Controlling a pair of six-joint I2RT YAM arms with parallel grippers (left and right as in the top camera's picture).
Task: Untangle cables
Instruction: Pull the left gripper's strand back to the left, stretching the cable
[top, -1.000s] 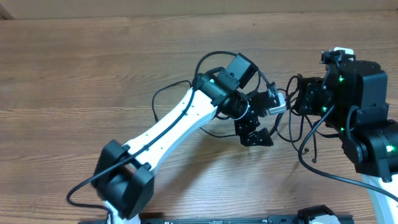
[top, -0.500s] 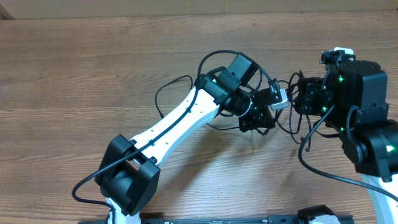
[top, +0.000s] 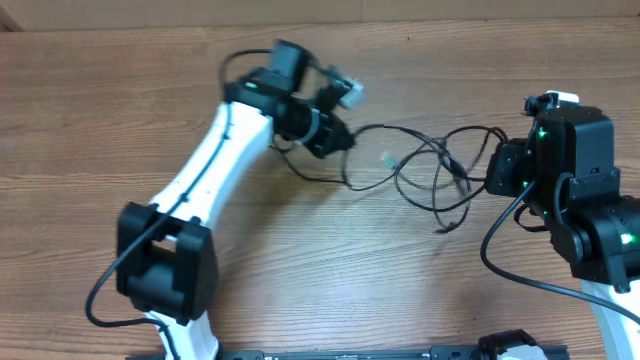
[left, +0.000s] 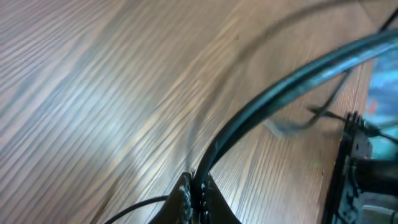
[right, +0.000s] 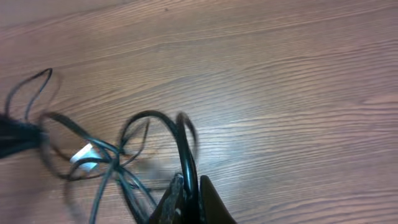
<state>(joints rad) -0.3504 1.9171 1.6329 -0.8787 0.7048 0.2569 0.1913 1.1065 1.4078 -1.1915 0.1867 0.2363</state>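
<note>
- Now my left gripper (top: 333, 133), clamped on the cables (top: 425, 165), has swung to the upper left.
- My right gripper (top: 498, 170) pinches them too, and the tangle has stretched looser.

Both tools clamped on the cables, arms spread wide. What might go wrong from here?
1. The left tool and right tool each pinch a strand of the cables, with crossed loops between them; pulling apart harder may cinch the tangle instead of freeing it.
2. The left wrist view shows the strand held only at the tool's tip, so it may slip out.
3. The pale connector could snag in the loops.
</note>
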